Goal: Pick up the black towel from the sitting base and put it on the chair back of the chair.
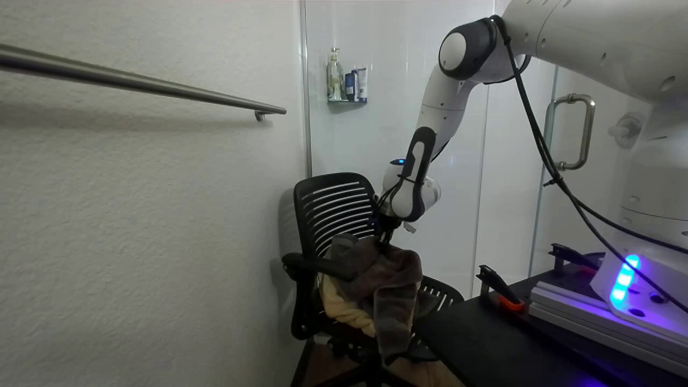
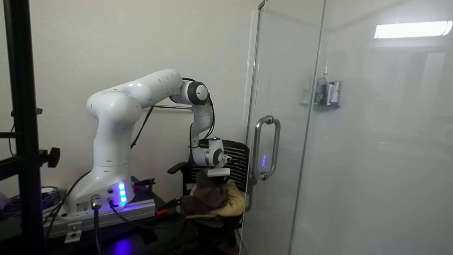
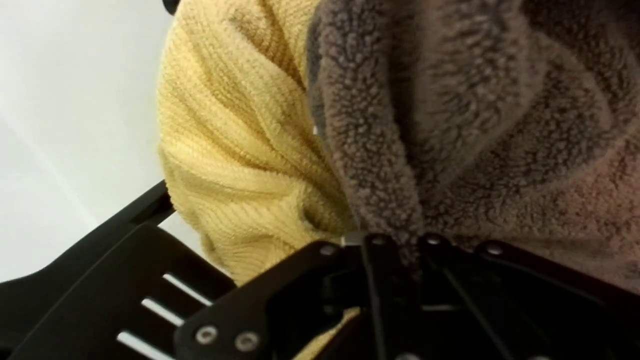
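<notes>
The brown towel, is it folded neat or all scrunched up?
Scrunched up: the brown towel shows uneven ridges in the wrist view, and sits lumpy over the yellow cloth in both exterior views.

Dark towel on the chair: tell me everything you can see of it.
The dark towel looks grey-brown, plush and nubbly. It sits crumpled over the yellow cloth on the chair, with one flap hanging down in an exterior view. The gripper pinches a fold near the top. Its underside is hidden.
</notes>
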Motion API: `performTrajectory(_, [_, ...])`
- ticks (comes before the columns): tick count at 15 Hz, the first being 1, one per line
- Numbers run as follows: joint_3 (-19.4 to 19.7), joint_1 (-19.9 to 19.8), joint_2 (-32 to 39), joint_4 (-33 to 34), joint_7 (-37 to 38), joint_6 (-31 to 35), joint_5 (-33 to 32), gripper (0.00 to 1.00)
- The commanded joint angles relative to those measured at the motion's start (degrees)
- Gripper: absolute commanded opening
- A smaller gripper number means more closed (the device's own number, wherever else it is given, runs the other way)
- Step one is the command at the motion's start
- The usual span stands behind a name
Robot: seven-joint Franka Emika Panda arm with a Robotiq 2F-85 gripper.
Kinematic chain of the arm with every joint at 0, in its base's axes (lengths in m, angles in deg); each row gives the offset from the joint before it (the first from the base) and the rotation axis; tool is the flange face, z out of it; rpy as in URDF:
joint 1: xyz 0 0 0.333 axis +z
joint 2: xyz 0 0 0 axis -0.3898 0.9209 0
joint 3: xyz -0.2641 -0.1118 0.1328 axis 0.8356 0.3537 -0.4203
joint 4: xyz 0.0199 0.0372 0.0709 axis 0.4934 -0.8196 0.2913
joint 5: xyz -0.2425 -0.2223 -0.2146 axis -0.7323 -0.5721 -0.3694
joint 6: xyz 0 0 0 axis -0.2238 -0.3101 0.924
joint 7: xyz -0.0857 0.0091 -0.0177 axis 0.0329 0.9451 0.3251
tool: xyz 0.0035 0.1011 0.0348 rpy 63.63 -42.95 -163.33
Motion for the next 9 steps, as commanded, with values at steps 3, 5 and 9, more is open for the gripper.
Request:
performTrajectory(3, [15.9,14.9,-15.8,-11.2,3.5,-1.5,-0.1,0.02])
performTrajectory(5, [25.0,23.5,-19.8,-12.5,6.6,-4.0,-3.2,0.02])
performTrajectory(9, [43.3,41.9,-26.1,-12.1,15.7,-14.3,-13.8,0.02])
